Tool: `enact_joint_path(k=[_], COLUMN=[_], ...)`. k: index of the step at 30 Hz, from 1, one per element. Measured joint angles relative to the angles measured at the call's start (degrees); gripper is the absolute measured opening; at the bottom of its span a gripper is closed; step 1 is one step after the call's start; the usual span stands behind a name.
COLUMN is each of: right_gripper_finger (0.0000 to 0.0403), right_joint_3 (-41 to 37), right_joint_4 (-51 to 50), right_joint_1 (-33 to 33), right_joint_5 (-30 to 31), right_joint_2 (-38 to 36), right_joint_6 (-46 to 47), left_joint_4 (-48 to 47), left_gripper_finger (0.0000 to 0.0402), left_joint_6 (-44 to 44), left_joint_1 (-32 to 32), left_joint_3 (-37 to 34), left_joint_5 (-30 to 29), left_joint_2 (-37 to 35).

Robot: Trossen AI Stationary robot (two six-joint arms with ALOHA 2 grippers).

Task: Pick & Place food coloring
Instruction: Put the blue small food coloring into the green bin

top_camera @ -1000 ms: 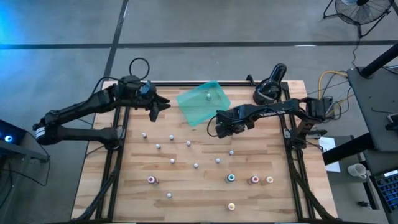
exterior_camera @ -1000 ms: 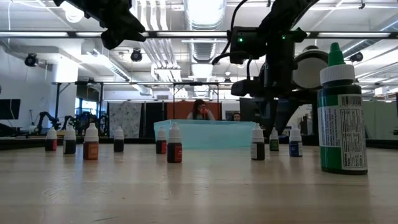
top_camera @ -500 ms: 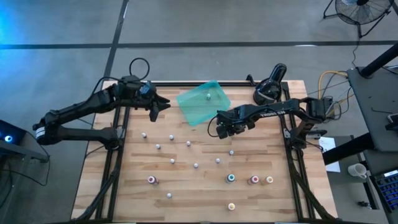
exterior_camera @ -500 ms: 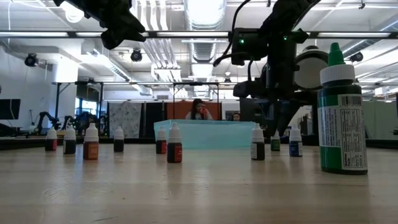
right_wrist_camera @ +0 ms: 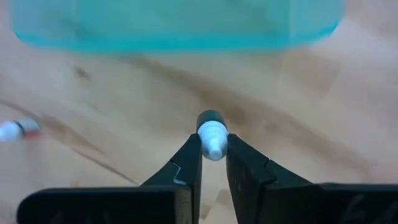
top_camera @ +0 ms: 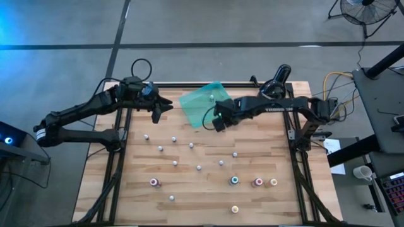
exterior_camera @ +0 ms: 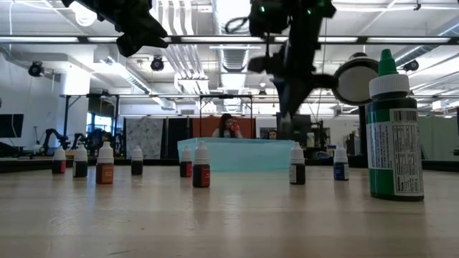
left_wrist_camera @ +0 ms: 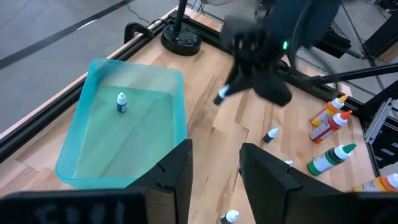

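One food coloring bottle (left_wrist_camera: 121,102) already in teal tray (top_camera: 192,108). Right claw (right_wrist_camera: 213,151) clamped on second bottle (right_wrist_camera: 212,133), lifted near tray edge. Left claw (left_wrist_camera: 214,163) hovers part open, empty, at surface's back left. About a dozen bottles (top_camera: 190,145) left standing on surface (top_camera: 202,189).

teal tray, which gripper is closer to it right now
Right. The right gripper hangs just off the teal tray's edge, shut on a food coloring bottle. The left gripper waits farther off on the tray's opposite side.
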Motion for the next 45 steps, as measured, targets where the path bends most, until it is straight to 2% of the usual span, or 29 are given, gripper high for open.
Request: enact_joint_path(k=[5,11,14,25,34,45], right_gripper_finger=[0.0046,0.0046,0.0054,0.0059,0.0063,0.0064], right_joint_3=[7.8,12.5,14.9,25.9,27.7,24.5], right_joint_4=[-3.0,-4.2,-4.3,-7.8,-7.3,-5.4], right_joint_1=[-5.2,-12.0,-13.6,-17.3,-19.2,-19.6], right_joint_5=[1.0,-1.7,-3.8,-5.4,-7.0,-8.6], right_joint_2=[1.0,7.1,10.7,25.0,27.4,27.4], right_joint_6=[-5.3,-10.7,-13.3,-19.3,-19.8,-20.0], left_joint_4=[0.0,-0.1,-0.5,-2.0,-2.4,-2.6], left_gripper_finger=[0.0106,0.0106,0.0106,0.0106,0.0106,0.0106], left_joint_6=[0.0,-0.1,-0.2,0.0,1.7,1.3], left_joint_1=[0.0,0.0,0.0,0.0,0.0,0.0], left_joint_3=[0.0,0.0,0.0,0.0,0.0,0.0], left_joint_5=[0.0,0.0,0.0,-0.1,-1.3,-1.4], left_joint_2=[0.0,0.0,-0.1,-0.2,-0.2,-0.2])
